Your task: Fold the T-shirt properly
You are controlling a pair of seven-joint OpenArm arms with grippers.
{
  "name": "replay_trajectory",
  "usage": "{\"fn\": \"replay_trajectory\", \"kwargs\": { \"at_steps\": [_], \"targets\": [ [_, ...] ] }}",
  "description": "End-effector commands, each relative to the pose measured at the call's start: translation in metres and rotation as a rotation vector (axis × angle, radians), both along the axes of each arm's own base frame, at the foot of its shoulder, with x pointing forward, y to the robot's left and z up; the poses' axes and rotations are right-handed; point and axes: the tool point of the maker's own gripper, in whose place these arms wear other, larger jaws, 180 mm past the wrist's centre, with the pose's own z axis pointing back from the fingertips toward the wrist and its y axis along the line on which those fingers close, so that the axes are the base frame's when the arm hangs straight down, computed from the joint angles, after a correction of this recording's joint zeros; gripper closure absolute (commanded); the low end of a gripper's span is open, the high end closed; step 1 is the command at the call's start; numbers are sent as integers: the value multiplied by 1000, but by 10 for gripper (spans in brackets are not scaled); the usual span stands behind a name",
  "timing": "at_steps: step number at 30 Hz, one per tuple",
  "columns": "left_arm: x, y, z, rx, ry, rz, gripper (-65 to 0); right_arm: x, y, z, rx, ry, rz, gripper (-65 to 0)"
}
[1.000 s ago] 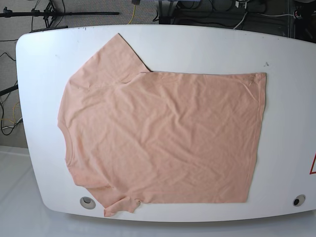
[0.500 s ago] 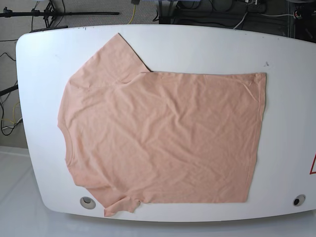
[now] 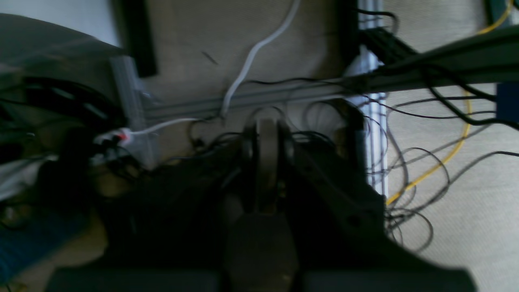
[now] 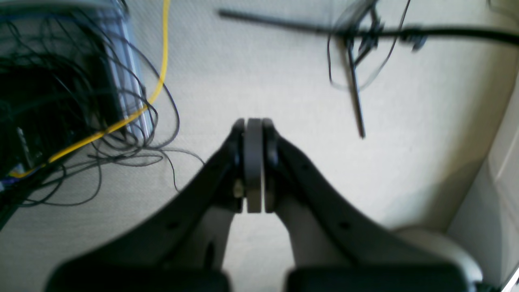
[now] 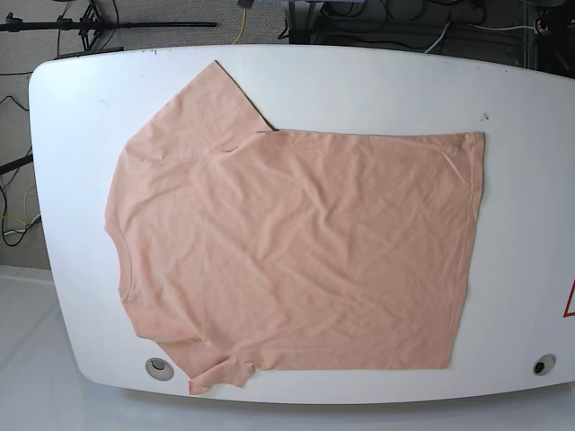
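Note:
The peach T-shirt (image 5: pixel 296 251) lies spread flat and wrinkled on the white table (image 5: pixel 359 85), collar toward the left edge and hem toward the right. One sleeve points to the far edge, left of the middle; the other is bunched at the near left edge. Neither arm appears in the base view. In the left wrist view my left gripper (image 3: pixel 265 129) is shut with nothing in it, over floor and cables. My right gripper (image 4: pixel 254 125) is shut and empty too, hanging above bare floor.
Round grommets sit at the near left (image 5: pixel 159 366) and near right (image 5: pixel 544 364) of the table. A red mark (image 5: pixel 570 301) shows at the right edge. Cables, a yellow cord (image 4: pixel 134 109) and stand legs lie on the floor behind the table.

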Motion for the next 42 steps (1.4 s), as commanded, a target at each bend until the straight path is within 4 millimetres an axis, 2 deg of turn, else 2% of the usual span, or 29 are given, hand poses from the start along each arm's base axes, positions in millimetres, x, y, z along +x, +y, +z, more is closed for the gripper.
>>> {"fn": "replay_trajectory", "kwargs": {
  "at_steps": [1, 3, 9, 17, 25, 27, 35, 37, 42],
  "targets": [
    [5, 4, 17, 7, -45, -16, 0, 4, -3, 15, -12, -31, 17, 0],
    [21, 1, 40, 8, -112, -50, 0, 21, -2, 36, -5, -93, 35, -2],
    [35, 1, 60, 14, -174, -73, 0, 42, 5, 59, 9, -164, 57, -3],
    [63, 4, 92, 25, -287, -88, 0, 71, 19, 90, 30, -254, 100, -2],
    [91, 1, 128, 9, -371, -132, 0, 115, 12, 130, -9, -381, 131, -2],
    [91, 0, 134, 21, -344, -163, 0, 130, 10, 143, -32, -413, 151, -2],
    [112, -19, 153, 6, -347, -228, 0, 169, 5, 184, -91, -507, 181, 0],
    [128, -42, 171, -28, -398, -268, 0, 189, 4, 204, -121, -560, 199, 0],
    [140, -48, 180, -45, -440, -279, 0, 200, 2, 210, -119, -596, 205, 0]
  ]
}}
